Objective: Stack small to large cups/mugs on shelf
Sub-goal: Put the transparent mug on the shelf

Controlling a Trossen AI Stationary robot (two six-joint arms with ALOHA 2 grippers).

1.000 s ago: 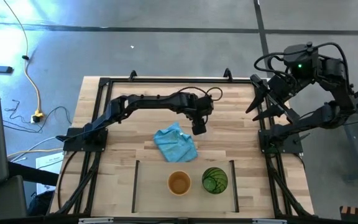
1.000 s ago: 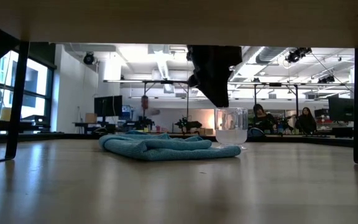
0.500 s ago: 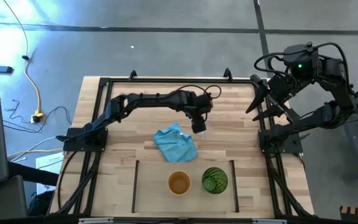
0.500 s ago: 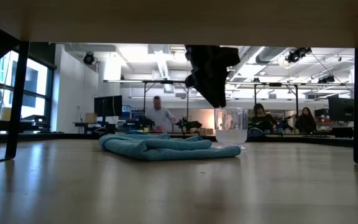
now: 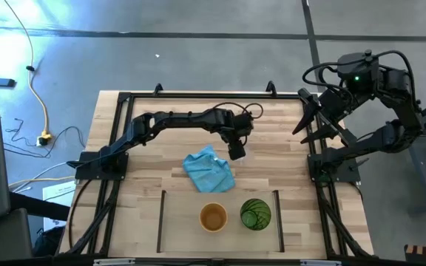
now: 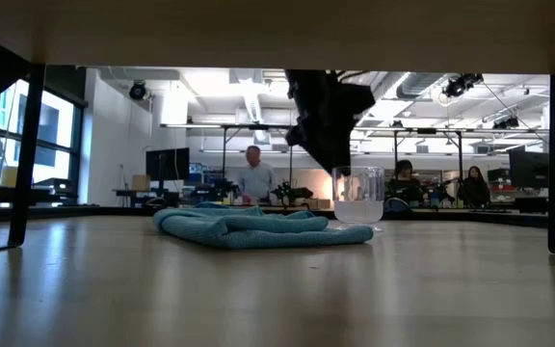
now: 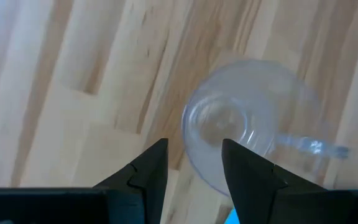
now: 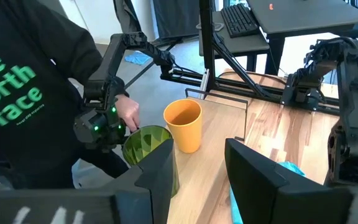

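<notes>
The small clear glass (image 7: 241,124) stands upright on its base on the bare wood beside the blue cloth; a thin handle (image 7: 309,146) sticks out of its side. It also shows in the low view as the glass (image 6: 357,198). My left gripper (image 7: 194,165) (image 5: 237,151) hangs open just above it, pointing down over its rim and touching nothing that I can see. The orange cup (image 5: 213,217) and the green tumbler (image 5: 256,213) stand side by side inside the outlined shelf (image 5: 161,218). My right gripper (image 8: 201,162) (image 5: 309,118) waits open at the table's right far corner.
A crumpled light-blue cloth (image 5: 209,170) lies just left of the glass, between it and the shelf. The black frame (image 5: 198,96) runs along the table's edges. A person in a dark jacket (image 8: 23,93) stands near the table; others (image 6: 253,178) are in the room behind.
My left gripper has stayed over the clear glass, shifting only slightly. The glass, cups and cloth have not moved. A person has walked across the room behind the table.
</notes>
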